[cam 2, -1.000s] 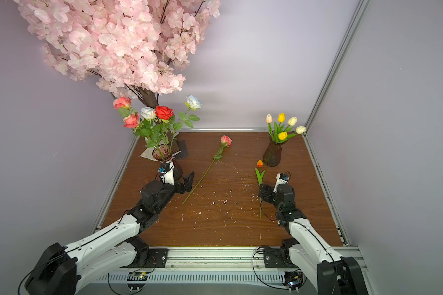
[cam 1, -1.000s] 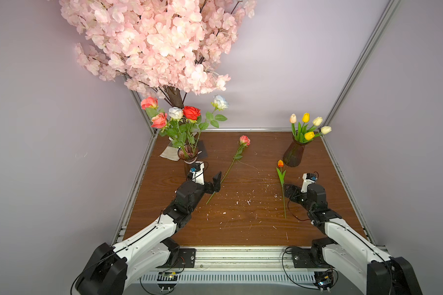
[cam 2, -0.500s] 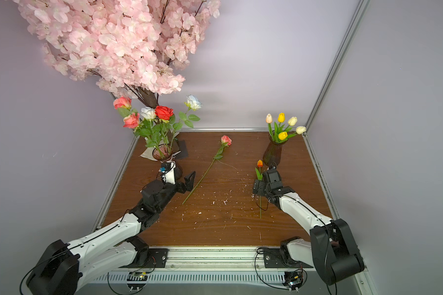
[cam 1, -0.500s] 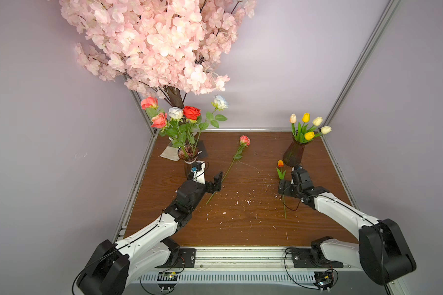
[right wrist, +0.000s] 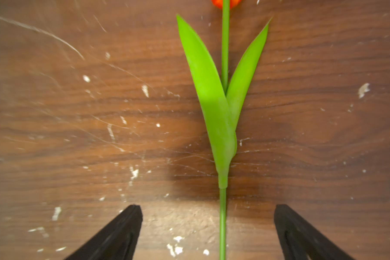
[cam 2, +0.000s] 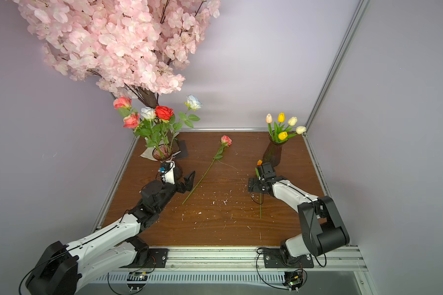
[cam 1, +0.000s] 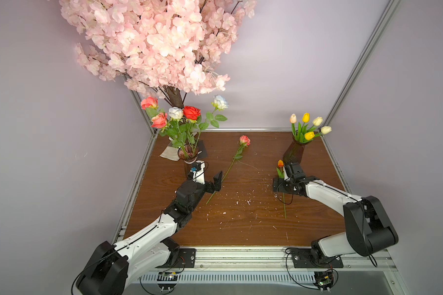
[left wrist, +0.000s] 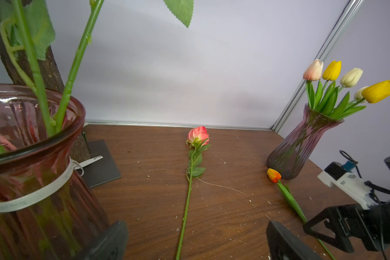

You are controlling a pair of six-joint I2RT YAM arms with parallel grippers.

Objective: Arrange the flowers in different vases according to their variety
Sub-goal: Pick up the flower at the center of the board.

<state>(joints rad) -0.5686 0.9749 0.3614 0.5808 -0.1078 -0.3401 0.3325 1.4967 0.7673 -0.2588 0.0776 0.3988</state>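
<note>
Swinging inward since a second ago, right claw [right wrist: 208, 209] is hovering, jaws apart, straddling the orange tulip [right wrist: 221, 126] lying on the tabletop [right wrist: 77, 135]; left claw [left wrist: 196, 227] is gaping too, pink rose [left wrist: 198, 135] lying just ahead.

Wooden tabletop [cam 1: 241, 229], brown, flecked white. Standing: rose-filled banded maroon vase [left wrist: 32, 180], tulip-filled maroon vase [cam 1: 294, 154], blossom tree's dark base plate [left wrist: 101, 164]. Lying flat: coral rose [left wrist: 195, 171], orange tulip [right wrist: 221, 126].
</note>
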